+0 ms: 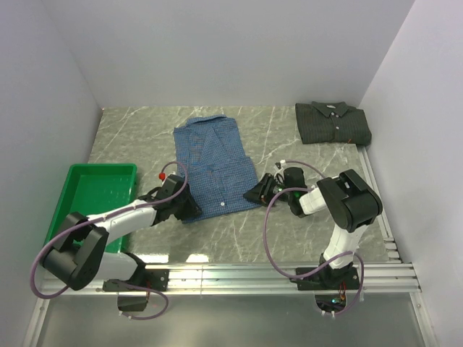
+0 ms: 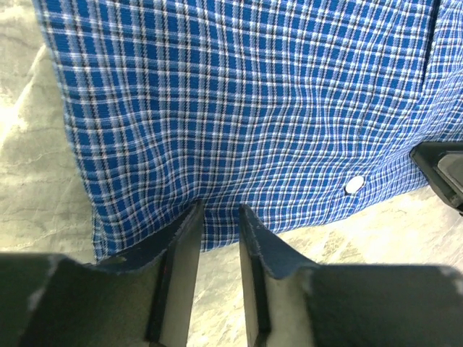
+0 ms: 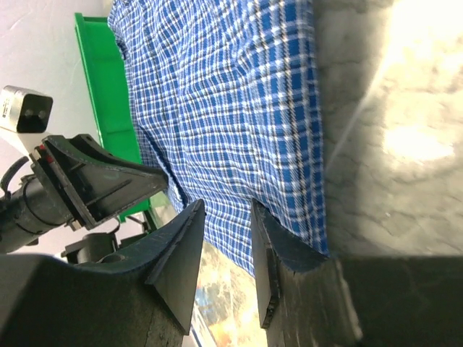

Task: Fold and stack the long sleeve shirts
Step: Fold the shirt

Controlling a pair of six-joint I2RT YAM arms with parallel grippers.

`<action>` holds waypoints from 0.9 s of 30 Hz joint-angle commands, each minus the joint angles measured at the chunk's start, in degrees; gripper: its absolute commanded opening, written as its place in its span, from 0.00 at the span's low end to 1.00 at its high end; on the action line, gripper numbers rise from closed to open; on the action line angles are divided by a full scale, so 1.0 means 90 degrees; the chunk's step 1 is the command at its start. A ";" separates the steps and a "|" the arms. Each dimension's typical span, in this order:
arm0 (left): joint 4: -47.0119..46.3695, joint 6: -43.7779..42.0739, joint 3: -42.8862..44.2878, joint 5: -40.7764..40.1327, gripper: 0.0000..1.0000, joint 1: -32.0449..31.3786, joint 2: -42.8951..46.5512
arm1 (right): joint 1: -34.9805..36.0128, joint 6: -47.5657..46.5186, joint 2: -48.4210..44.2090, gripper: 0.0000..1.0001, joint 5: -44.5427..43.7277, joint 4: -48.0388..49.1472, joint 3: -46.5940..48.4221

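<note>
Blue fine-checked button-up cloth shirt (image 1: pixel 213 163), flat at marble table (image 1: pixel 289 231) centre; left gripper (image 2: pixel 219 215) part open at its near hem, right gripper (image 3: pixel 228 211) likewise. Dark green-charcoal folded shirt (image 1: pixel 333 123): far right corner.

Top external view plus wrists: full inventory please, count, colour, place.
blue checked button-up cloth shirt: one, blue with fine white checks, flat at table centre, collar away from the arms
dark green-charcoal collared cloth shirt: one, dark, folded at far right corner
green plastic tray: one, green, left edge of the table
grey marbled table: one, grey, under everything
left tool: one, black, part open at the blue shirt's near hem
right tool: one, black, part open at the same hem, right side
</note>
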State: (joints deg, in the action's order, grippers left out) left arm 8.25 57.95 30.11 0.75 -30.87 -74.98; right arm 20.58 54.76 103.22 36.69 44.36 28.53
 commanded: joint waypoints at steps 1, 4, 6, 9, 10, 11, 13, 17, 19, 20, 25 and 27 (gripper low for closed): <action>0.0587 -0.0159 -0.0162 -0.0064 0.35 0.0042 0.0157 | -0.0274 -0.0284 -0.0111 0.40 -0.0209 -0.0270 -0.0221; 0.0781 -0.0364 -0.0006 -0.0074 0.42 0.0032 0.0410 | -0.0323 -0.0508 -0.0412 0.40 -0.0394 -0.0767 -0.0163; 0.0977 -0.0520 0.0160 -0.0287 0.49 0.0042 0.0596 | -0.0324 -0.0830 -0.0696 0.40 -0.0657 -0.1428 -0.0066; 0.1406 -0.0832 0.0706 -0.0512 0.61 0.0042 0.0938 | -0.0304 -0.1298 -0.1369 0.40 -0.0911 -0.2395 0.0304; 0.1494 -0.0921 0.1075 -0.0765 0.64 0.0042 0.1006 | -0.0275 -0.1425 -0.1690 0.40 -0.1115 -0.2651 0.0412; 0.1660 -0.1028 0.1272 -0.0883 0.70 0.0042 0.0988 | -0.0207 -0.1697 -0.1829 0.41 -0.1233 -0.2934 0.0530; 0.1778 -0.1321 0.1895 -0.1234 0.76 0.0100 0.0774 | -0.0080 -0.1914 -0.2199 0.41 -0.1623 -0.3696 0.0852; 0.1652 -0.1907 0.3010 -0.1265 0.80 0.0412 -0.0172 | 0.0349 -0.2071 -0.2465 0.43 -0.2180 -0.4546 0.1272; 0.1583 -0.2297 0.3781 -0.1430 0.80 0.0568 -0.1028 | 0.0739 -0.2032 -0.2514 0.43 -0.2473 -0.4869 0.1477; 0.1612 -0.2395 0.4064 -0.1557 0.80 0.0627 -0.1343 | 0.0915 -0.1984 -0.2514 0.44 -0.2736 -0.5015 0.1565; 0.1672 -0.2981 0.5930 -0.1587 0.77 0.1057 -0.3207 | 0.1832 -0.1622 -0.2436 0.48 -0.3236 -0.5465 0.2092; 0.1671 -0.3244 0.6563 -0.1568 0.77 0.1203 -0.3688 | 0.2029 -0.1602 -0.2242 0.49 -0.3333 -0.5534 0.2345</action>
State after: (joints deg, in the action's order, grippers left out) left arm 22.46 34.92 81.91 -11.90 -21.80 -103.61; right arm 36.53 39.46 81.91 11.44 -2.33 45.17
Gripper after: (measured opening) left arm 0.771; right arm 0.487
